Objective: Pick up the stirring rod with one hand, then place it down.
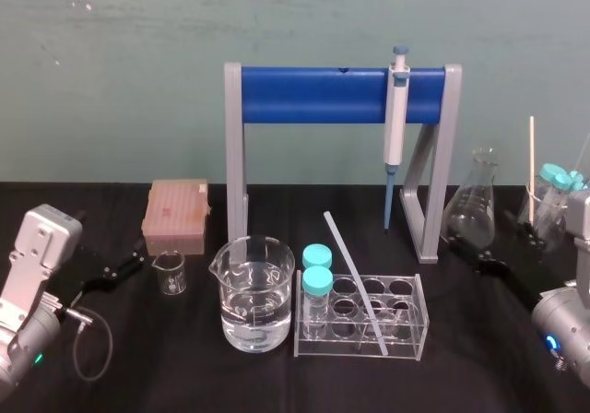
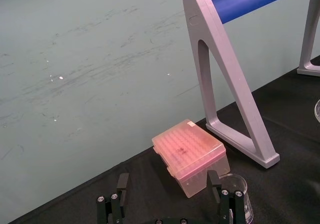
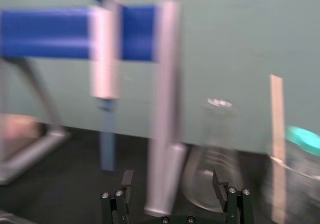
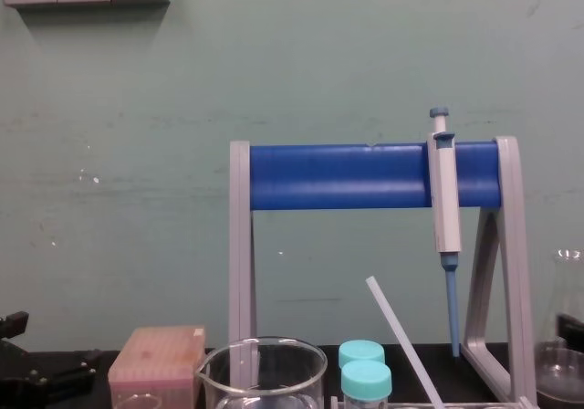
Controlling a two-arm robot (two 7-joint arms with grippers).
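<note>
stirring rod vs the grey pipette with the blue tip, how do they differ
The thin translucent whitish stirring rod leans tilted in the clear test tube rack; the grey pipette with a blue tip hangs upright from the blue stand bar. The rod is uniformly thin; the pipette is thicker, tapering to its tip. Both are long and straight.

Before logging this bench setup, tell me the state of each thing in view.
stirring rod: tilted, leaning in the tube rack, ungrasped.
left gripper: open, empty.
right gripper: open, empty.
pipette: hanging upright on the stand.
large beaker: partly filled, clear liquid.
two vials: capped.
tip box: closed.
</note>
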